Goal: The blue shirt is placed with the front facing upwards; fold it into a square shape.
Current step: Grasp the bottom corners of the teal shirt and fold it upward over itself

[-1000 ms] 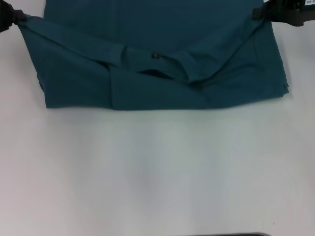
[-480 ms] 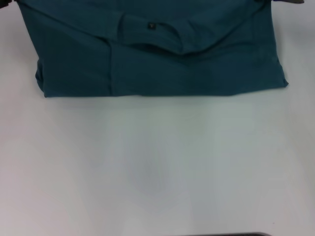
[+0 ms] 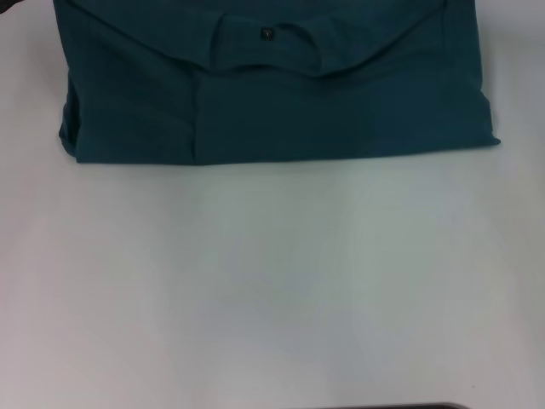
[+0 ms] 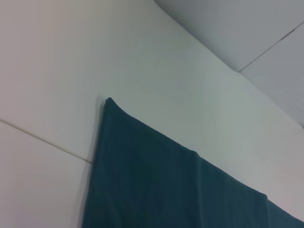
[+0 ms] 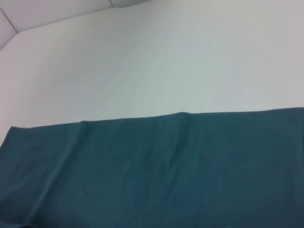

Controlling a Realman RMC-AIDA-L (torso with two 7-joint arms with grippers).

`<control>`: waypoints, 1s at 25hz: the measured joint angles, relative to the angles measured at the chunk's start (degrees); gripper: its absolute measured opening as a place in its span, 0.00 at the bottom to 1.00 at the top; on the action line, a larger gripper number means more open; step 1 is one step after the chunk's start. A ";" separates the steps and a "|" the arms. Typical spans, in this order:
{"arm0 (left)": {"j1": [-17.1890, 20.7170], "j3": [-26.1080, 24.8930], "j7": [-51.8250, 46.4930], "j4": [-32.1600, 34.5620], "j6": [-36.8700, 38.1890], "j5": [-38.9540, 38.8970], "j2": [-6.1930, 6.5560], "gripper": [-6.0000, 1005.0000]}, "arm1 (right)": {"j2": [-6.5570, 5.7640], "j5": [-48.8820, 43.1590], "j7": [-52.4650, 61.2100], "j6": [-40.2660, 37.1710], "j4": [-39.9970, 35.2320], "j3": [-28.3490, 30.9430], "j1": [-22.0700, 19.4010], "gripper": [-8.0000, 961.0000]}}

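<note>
The blue shirt (image 3: 272,94) lies folded on the white counter (image 3: 272,290), across the top of the head pic. Its collar (image 3: 264,47) w/ a small dark label (image 3: 266,34) sits top middle. Left end effector (image 3: 7,5) is just a dark bit in the top left corner; can't tell if it's apart or together. Right one isn't seen.

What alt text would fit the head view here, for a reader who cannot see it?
A folded blue shirt lies across the far part of a white table, its collar with a small dark neck label facing up. A dark sliver at the top left corner may be the left hand; the right hand is out of view.
</note>
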 joint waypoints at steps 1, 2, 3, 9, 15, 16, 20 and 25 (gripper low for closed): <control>-0.10 0.21 0.11 0.14 -0.57 -0.04 -0.20 0.01 | 0.13 0.00 -0.04 -0.52 -0.02 -0.01 0.03 0.03; -0.18 0.40 0.23 0.26 -1.14 -0.08 -0.43 0.01 | 0.22 -0.01 -0.06 -0.93 -0.10 -0.01 0.03 0.03; -0.32 0.64 0.37 0.37 -1.78 -0.10 -0.69 0.01 | 0.30 -0.01 -0.06 -1.55 -0.28 -0.01 0.01 0.03; -1.19 1.91 0.59 0.43 -4.90 -0.13 -1.89 0.01 | 0.38 0.10 0.24 -4.85 -1.89 0.23 -0.32 0.03; -3.16 3.13 0.96 1.70 -7.84 -0.21 -2.41 0.01 | 0.69 -0.05 -0.25 -6.50 -3.00 -0.67 0.52 0.03; -3.26 3.24 0.97 1.87 -8.24 -0.21 -2.41 0.01 | 0.70 -0.07 -0.22 -6.93 -3.30 -1.11 0.64 0.03; -3.35 3.50 1.10 2.24 -8.87 -0.20 -2.20 0.01 | 0.72 -0.12 0.22 -7.93 -3.74 -1.88 0.78 0.03; -3.36 3.70 0.93 2.42 -9.10 -0.17 -2.01 0.01 | 0.64 -0.11 0.47 -8.52 -3.47 -1.80 0.53 0.03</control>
